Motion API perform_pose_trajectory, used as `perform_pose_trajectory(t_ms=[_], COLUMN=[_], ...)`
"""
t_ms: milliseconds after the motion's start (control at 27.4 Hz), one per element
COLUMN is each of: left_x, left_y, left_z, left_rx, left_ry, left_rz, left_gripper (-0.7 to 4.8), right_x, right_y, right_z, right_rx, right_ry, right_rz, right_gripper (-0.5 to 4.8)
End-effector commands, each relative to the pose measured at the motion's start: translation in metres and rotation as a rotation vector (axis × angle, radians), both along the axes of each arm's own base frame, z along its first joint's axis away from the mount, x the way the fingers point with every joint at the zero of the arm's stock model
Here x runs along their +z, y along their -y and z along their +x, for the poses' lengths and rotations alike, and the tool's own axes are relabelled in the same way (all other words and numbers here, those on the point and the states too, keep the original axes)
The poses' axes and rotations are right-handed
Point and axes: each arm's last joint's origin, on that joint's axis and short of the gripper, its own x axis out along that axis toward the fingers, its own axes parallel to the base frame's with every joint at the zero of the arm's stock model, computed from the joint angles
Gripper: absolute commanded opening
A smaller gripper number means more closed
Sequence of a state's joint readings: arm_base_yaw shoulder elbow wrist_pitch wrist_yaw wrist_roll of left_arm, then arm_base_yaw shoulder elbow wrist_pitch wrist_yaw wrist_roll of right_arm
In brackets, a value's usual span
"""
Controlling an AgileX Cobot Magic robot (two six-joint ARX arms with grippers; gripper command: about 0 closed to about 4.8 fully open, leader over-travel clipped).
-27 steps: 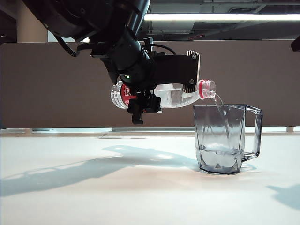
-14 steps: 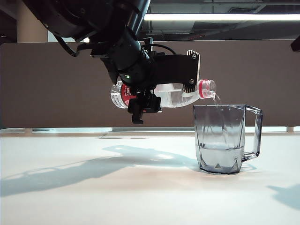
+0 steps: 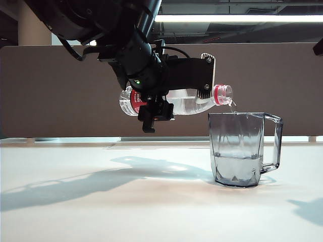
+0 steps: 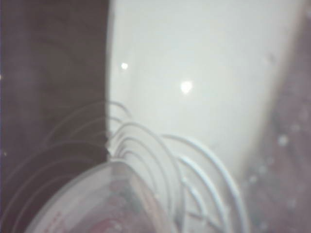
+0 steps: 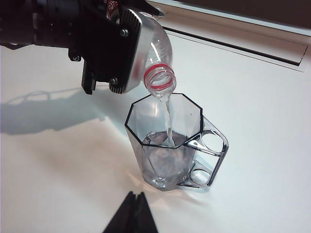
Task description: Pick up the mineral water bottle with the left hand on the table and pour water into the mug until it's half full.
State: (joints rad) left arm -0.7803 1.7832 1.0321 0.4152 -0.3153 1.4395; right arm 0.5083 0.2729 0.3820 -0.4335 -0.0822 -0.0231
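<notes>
1. Water in the mug (image 3: 241, 151) has risen since a sec ago, now approx 1/3 up: keep pouring, stop soon.
2. Left gripper (image 3: 189, 85) clamped on the mineral water bottle (image 3: 194, 102), near-level, mouth just above the mug's rim.
3. Right gripper (image 5: 132, 214), fingers together, idles near the mug.

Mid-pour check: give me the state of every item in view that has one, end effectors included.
mineral water bottle: uncapped, tipped near level, mouth over the mug, water streaming out.
mug: upright on the table, handle away from the bottle, water below half.
left end effector: shut on the mineral water bottle, held above the table.
right end effector: only dark fingertips show, close together, holding nothing, apart from the mug.
</notes>
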Motion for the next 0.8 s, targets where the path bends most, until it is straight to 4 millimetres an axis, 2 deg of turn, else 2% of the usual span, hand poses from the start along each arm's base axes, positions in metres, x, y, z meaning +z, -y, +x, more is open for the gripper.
perform_pose_trajectory(t_ms=[37, 804], left_x=[0.0108, 0.0104], left_y=[0.0015, 0.0014], left_z=[0.001, 0.0009], left_rx=[0.003, 0.001], left_ry=[0.044, 0.045], left_rz=[-0.051, -0.042], left_gripper=[2.74, 2.74], right_x=[0.0045, 0.0045], right_y=[0.0, 0.0], right_z=[-0.0001, -0.0001], right_rx=[0.003, 0.002], right_ry=[0.024, 0.024], right_rz=[0.015, 0.015], right_gripper=[-0.05, -0.05])
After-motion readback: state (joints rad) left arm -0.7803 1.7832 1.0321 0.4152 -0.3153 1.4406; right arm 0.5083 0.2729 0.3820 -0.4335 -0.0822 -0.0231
